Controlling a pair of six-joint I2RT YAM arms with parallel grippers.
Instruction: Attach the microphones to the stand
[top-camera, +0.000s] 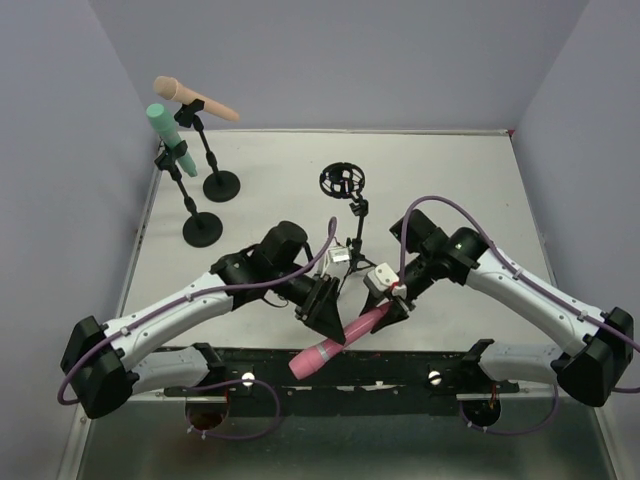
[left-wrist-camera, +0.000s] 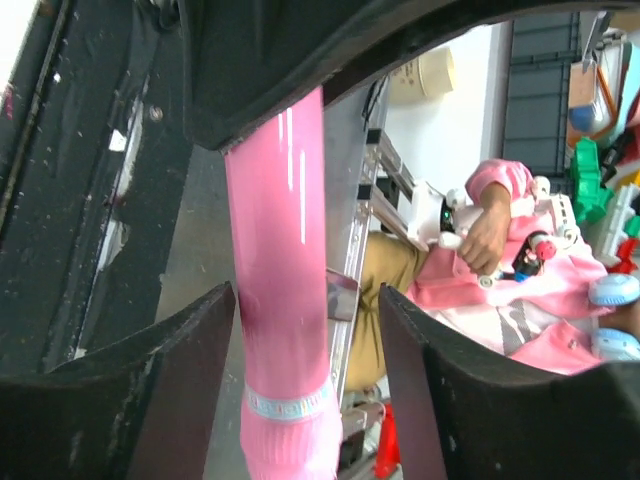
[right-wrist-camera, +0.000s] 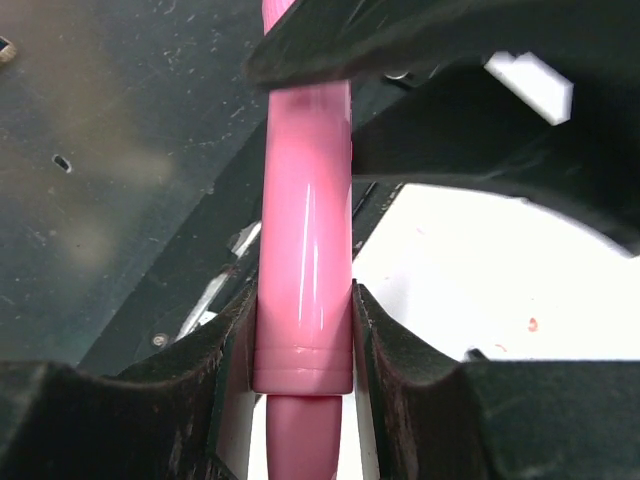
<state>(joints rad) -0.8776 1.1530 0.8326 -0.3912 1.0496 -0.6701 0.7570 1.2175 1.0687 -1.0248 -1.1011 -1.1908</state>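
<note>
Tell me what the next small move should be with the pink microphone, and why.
Probably draw the left gripper back off the pink microphone. The right gripper is clamped on it from both sides, while the left jaws stand apart with a gap on one side. That would free it for the empty stand.

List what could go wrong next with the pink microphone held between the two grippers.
1. The right gripper clamps the pink microphone near its thin tail, while the left gripper shows a gap on one side. The unsupported head could sag or slip out.
2. The empty stand sits close behind both wrists, so swinging the microphone up toward it could knock it over.
</note>
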